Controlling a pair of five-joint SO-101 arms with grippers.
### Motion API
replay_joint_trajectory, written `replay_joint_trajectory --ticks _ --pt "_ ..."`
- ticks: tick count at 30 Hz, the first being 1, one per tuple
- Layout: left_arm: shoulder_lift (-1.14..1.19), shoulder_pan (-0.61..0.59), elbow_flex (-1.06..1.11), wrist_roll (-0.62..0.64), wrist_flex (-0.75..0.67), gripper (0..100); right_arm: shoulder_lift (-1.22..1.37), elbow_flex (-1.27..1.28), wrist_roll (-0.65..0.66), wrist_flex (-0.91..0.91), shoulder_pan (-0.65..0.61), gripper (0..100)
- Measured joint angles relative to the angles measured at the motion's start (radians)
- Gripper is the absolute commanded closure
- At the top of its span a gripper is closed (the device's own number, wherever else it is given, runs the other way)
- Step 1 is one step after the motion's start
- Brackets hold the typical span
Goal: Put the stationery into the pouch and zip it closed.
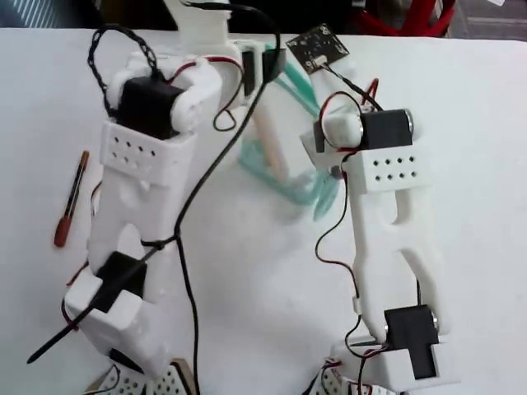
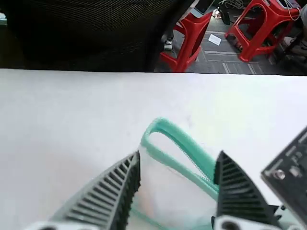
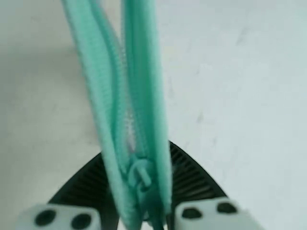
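Pinches the mint-green zipper edge of the pouch (image 3: 139, 72) between the fingers (image 3: 192, 177) of the right gripper (image 3: 144, 163), closed tight on the fabric. Has the zipper pull (image 3: 141, 173) right at those fingertips, with 2 green zipper bands running away from them and a narrow gap in between. Spreads the fingers (image 2: 112, 191) of the left gripper (image 2: 179, 157) wide apart, gripping nothing, with the pouch's rounded green end lying between and just beyond the 2 tips. Sets the pouch, seen from above, on the white table (image 1: 461, 99) between the 2 grippers, clear-walled, with a pale wooden stick (image 1: 269, 144) lying within its green outline. Shows, well apart from both pairs of fingers and on the far side of the left arm, a red pen (image 1: 71, 202) flat on the table, outside the pouch. Past the table edge beyond the left fingers, red stools (image 2: 249, 24) on the floor.
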Motion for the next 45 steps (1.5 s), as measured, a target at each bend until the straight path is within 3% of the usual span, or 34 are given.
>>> replay_joint_trajectory --ticks 4,7,12,17,20,25,30,41,45 --pt "-0.044 -0.044 -0.083 0.006 0.072 71 0.0 0.0 0.0 0.0 -0.003 98.0" --pt "-0.121 -0.114 -0.161 -0.068 0.153 71 0.0 0.0 0.0 0.0 -0.003 98.0" --pt "-0.146 -0.387 -0.117 -0.245 0.244 71 0.0 0.0 0.0 0.0 -0.003 98.0" --pt "0.015 -0.687 0.198 -0.466 0.19 74 0.0 0.0 0.0 0.0 -0.003 98.0" --pt "0.127 -0.772 0.33 -0.583 0.121 75 0.0 0.0 0.0 0.0 -0.003 98.0" --pt "0.321 -0.888 0.414 -0.667 -0.014 74 0.0 0.0 0.0 0.0 -0.003 98.0" --pt "0.508 -0.928 0.42 -0.73 -0.098 74 0.0 0.021 0.0 -0.026 0.002 98.0" --pt "0.595 -0.913 0.428 -0.77 -0.17 75 -0.002 0.038 0.0 -0.043 -0.003 98.0" --pt "0.62 -0.898 0.425 -0.772 -0.18 84 -0.002 0.04 0.0 -0.043 -0.003 98.0"
